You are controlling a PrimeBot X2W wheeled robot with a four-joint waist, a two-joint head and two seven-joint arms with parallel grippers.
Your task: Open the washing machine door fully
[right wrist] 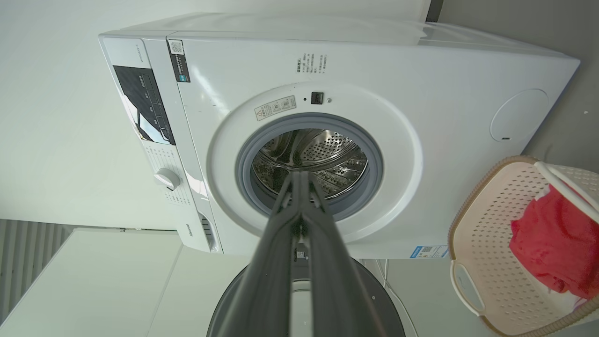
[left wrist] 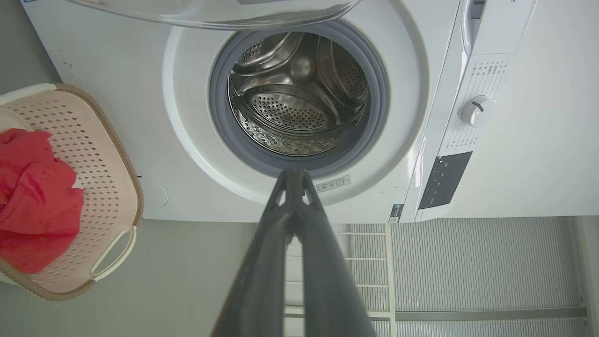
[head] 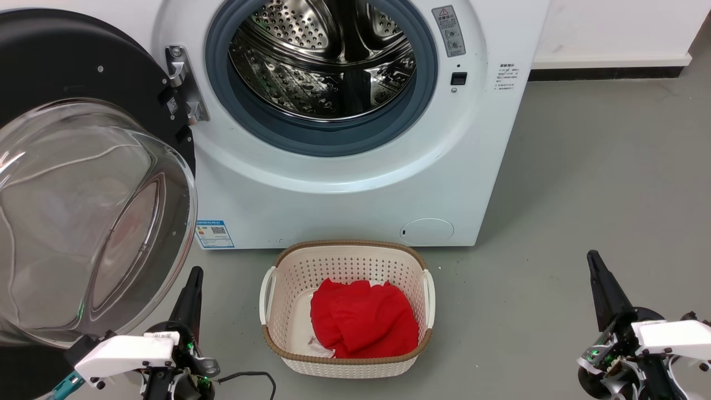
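Observation:
The white washing machine (head: 355, 189) stands ahead with its steel drum (head: 322, 55) exposed inside the grey rubber ring. The washing machine door (head: 83, 72), a glossy black disc with a bulging clear glass bowl (head: 83, 222), is swung wide out to the left on its hinge (head: 183, 83). My left gripper (head: 194, 273) is shut and empty, low on the floor side just right of the glass bowl, not touching it. In the left wrist view the left gripper (left wrist: 294, 172) points at the drum opening. My right gripper (head: 592, 255) is shut and empty at the lower right, far from the door.
A cream perforated basket (head: 347, 364) holding red cloth (head: 361, 322) sits on the grey floor in front of the machine, between my arms. A small round white flap (head: 426, 229) is low on the machine front. A white wall with dark skirting runs at the right.

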